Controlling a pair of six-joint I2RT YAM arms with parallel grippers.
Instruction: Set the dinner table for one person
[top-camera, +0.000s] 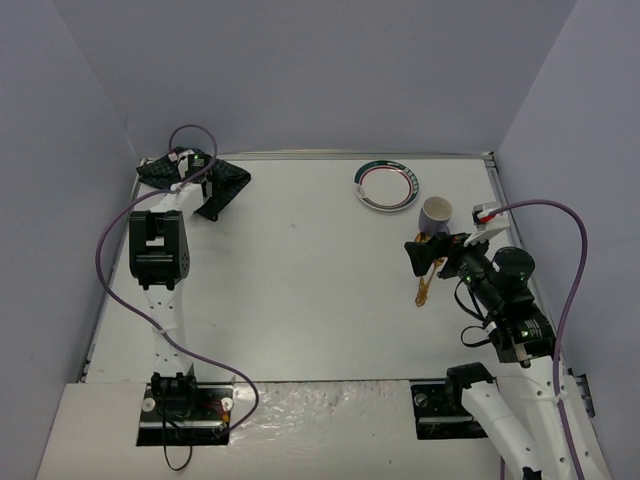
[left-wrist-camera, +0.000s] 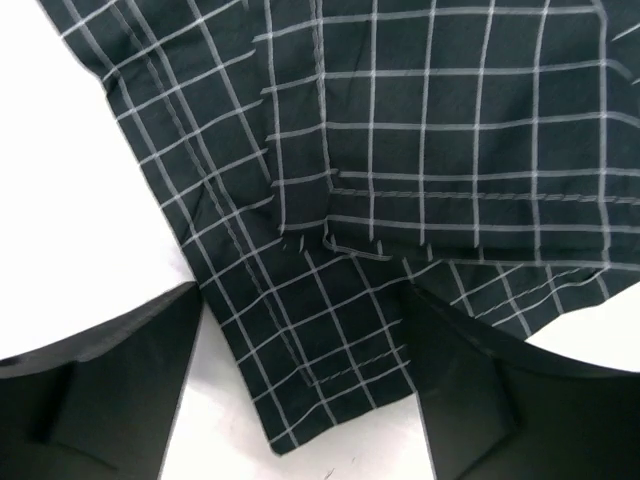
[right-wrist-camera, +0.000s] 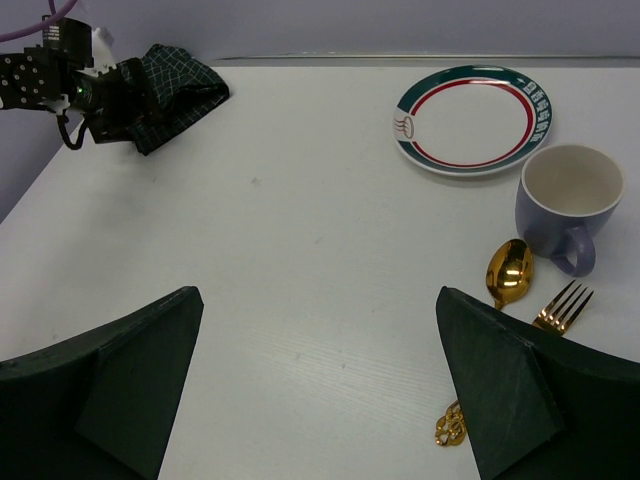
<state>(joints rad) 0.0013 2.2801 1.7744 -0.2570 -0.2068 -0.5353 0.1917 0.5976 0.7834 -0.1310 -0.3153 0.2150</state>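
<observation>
A dark green checked cloth (top-camera: 225, 180) (right-wrist-camera: 180, 90) lies crumpled at the far left corner of the white dinner table (top-camera: 300, 290). My left gripper (top-camera: 192, 178) hangs over it. In the left wrist view a corner of the cloth (left-wrist-camera: 420, 120) lies between the fingers of the left gripper (left-wrist-camera: 300, 290), which stand apart. My right gripper (top-camera: 425, 250) (right-wrist-camera: 317, 292) is open over bare table, with nothing between its fingers. To its right lie a gold spoon (right-wrist-camera: 509, 272) and a gold fork (right-wrist-camera: 563, 305), partly hidden by the right finger.
A white plate (top-camera: 387, 185) (right-wrist-camera: 470, 120) with red and green rings sits at the far right. A lilac cup (top-camera: 436, 211) (right-wrist-camera: 545, 225) stands upright just in front of it. Grey walls close in the table on three sides.
</observation>
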